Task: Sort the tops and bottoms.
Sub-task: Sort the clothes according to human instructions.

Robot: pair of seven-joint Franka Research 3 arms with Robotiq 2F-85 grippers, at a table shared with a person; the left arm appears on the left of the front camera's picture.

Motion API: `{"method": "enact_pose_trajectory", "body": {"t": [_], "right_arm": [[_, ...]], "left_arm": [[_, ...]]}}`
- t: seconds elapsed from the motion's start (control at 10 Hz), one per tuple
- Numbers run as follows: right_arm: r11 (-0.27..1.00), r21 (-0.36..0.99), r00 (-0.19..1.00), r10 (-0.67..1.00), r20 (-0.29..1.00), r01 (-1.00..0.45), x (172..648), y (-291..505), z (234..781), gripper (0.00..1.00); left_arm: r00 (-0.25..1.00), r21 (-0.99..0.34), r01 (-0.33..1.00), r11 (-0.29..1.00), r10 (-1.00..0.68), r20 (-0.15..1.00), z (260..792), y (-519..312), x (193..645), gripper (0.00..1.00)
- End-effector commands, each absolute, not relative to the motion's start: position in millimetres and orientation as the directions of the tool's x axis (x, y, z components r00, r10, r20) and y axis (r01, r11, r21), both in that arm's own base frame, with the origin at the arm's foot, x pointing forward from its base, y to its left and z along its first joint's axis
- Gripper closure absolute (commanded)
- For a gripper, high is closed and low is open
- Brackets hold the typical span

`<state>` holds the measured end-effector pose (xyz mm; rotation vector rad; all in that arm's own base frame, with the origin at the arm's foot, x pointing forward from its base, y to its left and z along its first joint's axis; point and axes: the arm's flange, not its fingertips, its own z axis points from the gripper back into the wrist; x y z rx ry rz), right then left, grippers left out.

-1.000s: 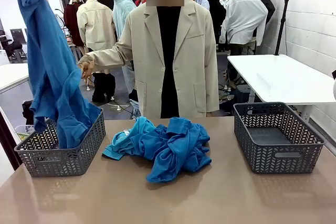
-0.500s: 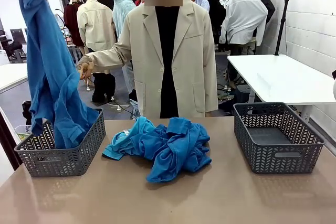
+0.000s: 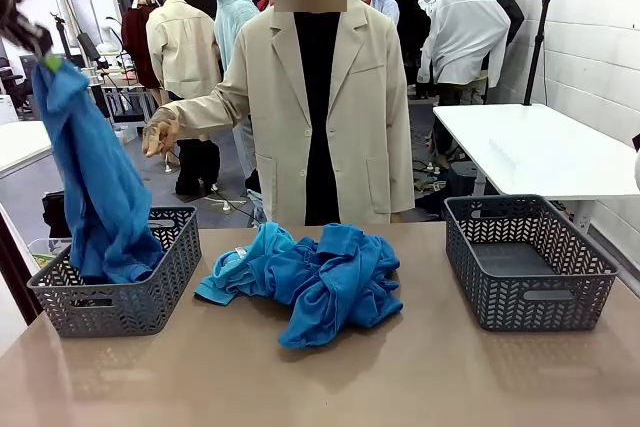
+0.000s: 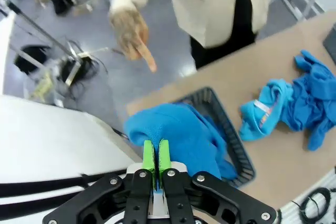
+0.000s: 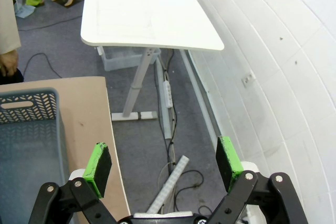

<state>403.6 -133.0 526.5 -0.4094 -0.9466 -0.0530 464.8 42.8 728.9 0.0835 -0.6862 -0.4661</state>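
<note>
My left gripper (image 3: pixel 47 60) is high at the far left, shut on the bunched end of a royal blue top (image 3: pixel 95 187). The top hangs down, its lower part resting in the left grey basket (image 3: pixel 120 302). In the left wrist view the green pads (image 4: pixel 149 156) pinch the blue top (image 4: pixel 178 129) above that basket (image 4: pixel 233 145). A heap of royal and sky blue tops (image 3: pixel 310 282) lies at mid-table. Any bottoms are hidden in that heap. My right gripper (image 5: pixel 164 163) is open and holds nothing, past the table's right edge over the floor.
An empty grey basket (image 3: pixel 530 262) stands at the right, its corner also in the right wrist view (image 5: pixel 26 145). A person in a beige coat stands across the table, one hand (image 3: pixel 160 134) pointing down toward the left basket. A white table (image 5: pixel 147 9) stands beyond.
My left gripper has come down from the top of the picture. More of the blue top has sunk into the left basket. The heap and the right basket are unmoved.
</note>
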Motion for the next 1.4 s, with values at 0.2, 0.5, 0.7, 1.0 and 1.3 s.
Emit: {"method": "enact_pose_trajectory", "body": {"t": [0.2,0.5,0.7,1.0,1.3], "right_arm": [[0.921,-0.326,0.597,0.14,0.79,0.215,403.0,-133.6,526.7,0.0],[0.921,-0.326,0.597,0.14,0.79,0.215,403.0,-133.6,526.7,0.0],[0.921,-0.326,0.597,0.14,0.79,0.215,403.0,-133.6,526.7,0.0],[0.921,-0.326,0.597,0.14,0.79,0.215,403.0,-133.6,526.7,0.0],[0.921,-0.326,0.597,0.14,0.79,0.215,403.0,-133.6,526.7,0.0]], "left_arm": [[0.778,-0.012,0.48,0.877,-0.419,0.469,620.4,33.0,458.5,1.0],[0.849,-0.114,0.452,0.885,-0.388,0.359,562.4,36.3,454.3,1.0],[0.852,-0.089,0.477,0.874,-0.435,0.291,548.0,35.1,452.6,1.0],[0.823,-0.03,0.51,0.86,-0.477,0.308,559.9,29.8,458.6,0.56],[0.814,0.044,0.485,0.873,-0.469,0.342,576.4,33.6,472.5,0.0]]}}
